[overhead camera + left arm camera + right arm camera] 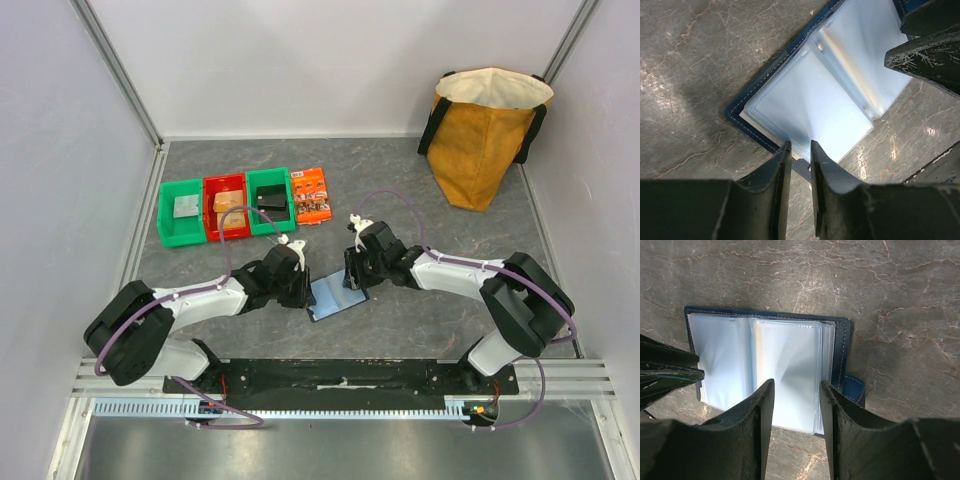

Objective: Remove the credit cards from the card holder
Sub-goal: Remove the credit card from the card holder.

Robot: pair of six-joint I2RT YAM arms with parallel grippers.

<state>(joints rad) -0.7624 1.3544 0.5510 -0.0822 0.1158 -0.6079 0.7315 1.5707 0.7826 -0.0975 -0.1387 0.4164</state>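
The navy card holder (pixel 335 296) lies open and flat on the table, its pale blue sleeves (pixel 785 370) facing up and its closing tab (pixel 855 388) at one side. No card shows clearly in the sleeves. My left gripper (pixel 303 289) sits at the holder's left edge (pixel 752 127), its jaws nearly shut with a narrow gap and nothing between them (pixel 800 144). My right gripper (pixel 353 279) hovers open over the right-hand sleeves (pixel 796 385). A tan-gold card (pixel 228 202) lies in the red bin, a grey card (pixel 185 205) and a black card (pixel 270 198) in the green bins.
A green bin (pixel 163 222), a red bin (pixel 238 230) and a second green bin (pixel 268 224) stand in a row at the back left, with an orange printed packet (pixel 311 195) beside them. A yellow tote bag (pixel 485 130) stands at the back right.
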